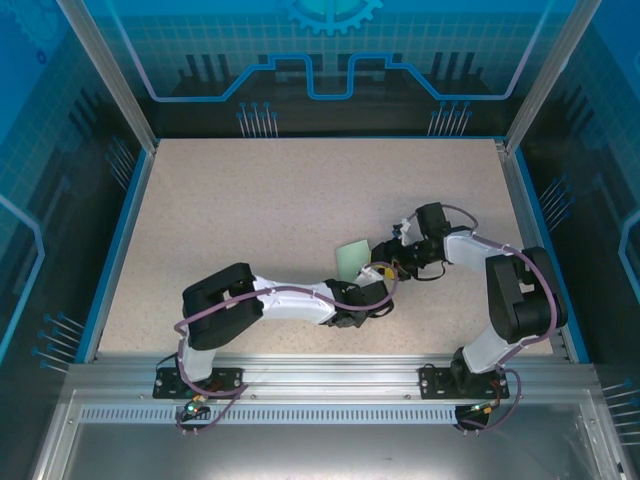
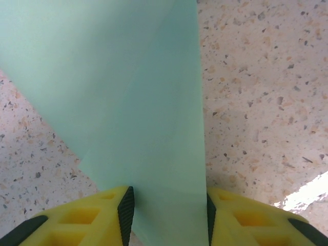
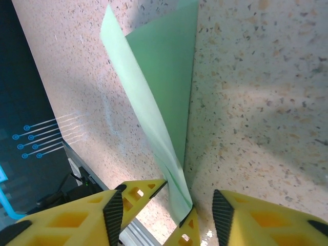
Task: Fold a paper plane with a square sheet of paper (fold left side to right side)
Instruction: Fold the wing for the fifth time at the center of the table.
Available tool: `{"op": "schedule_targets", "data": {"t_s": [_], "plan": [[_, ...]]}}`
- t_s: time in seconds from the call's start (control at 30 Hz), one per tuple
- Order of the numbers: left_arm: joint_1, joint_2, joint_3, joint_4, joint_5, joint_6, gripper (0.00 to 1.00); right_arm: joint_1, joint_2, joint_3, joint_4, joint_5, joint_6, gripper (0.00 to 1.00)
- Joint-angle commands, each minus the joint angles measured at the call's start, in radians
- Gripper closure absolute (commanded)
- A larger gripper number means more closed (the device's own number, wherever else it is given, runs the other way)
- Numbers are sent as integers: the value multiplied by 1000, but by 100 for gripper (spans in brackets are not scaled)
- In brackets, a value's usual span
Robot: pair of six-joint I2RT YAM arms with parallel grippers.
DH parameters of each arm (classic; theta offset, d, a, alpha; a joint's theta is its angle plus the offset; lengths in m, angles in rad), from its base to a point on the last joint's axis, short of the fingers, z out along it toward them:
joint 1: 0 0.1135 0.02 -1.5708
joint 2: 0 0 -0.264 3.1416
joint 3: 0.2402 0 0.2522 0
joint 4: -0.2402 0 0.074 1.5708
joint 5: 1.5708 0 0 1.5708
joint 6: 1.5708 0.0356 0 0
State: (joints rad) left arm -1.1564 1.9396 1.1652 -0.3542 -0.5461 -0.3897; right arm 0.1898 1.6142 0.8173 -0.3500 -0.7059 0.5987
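The square sheet of paper (image 1: 353,260), pale mint green, lies mid-table folded into a narrower strip. In the left wrist view the paper (image 2: 128,102) runs up from between the yellow fingers, and its two side edges meet the black pads. My left gripper (image 2: 168,215) is shut across the strip's near end. In the right wrist view the paper (image 3: 169,77) has one layer flat on the table and another bowing upward, pinched between the left gripper's fingertips (image 3: 146,192). My right gripper (image 3: 168,215) stands open around that end, its pads clear of the paper. From above, the left gripper (image 1: 376,283) and right gripper (image 1: 398,262) meet at the paper's near right corner.
The speckled beige table (image 1: 250,200) is bounded by blue side rails (image 1: 120,240) and an aluminium front rail (image 1: 320,375). The arms' bases sit at the near edge.
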Motion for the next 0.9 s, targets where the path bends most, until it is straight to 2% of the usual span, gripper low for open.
{"op": "schedule_targets", "data": {"t_s": [0.0, 0.1, 0.43, 0.77, 0.87], "plan": [[12, -29, -41, 26, 23, 2, 58, -35, -32, -11, -30, 2, -19, 43], [17, -44, -64, 49, 40, 1, 58, -41, -37, -25, -17, -9, -11, 40], [27, -80, -109, 91, 64, 0, 58, 13, 4, -4, 68, -48, 30, 41], [46, -125, -168, 144, 92, -7, 58, 34, 94, 25, 123, -42, 13, 46], [50, -131, -175, 153, 98, -6, 58, 35, 127, 34, 159, -60, 7, 51]]}}
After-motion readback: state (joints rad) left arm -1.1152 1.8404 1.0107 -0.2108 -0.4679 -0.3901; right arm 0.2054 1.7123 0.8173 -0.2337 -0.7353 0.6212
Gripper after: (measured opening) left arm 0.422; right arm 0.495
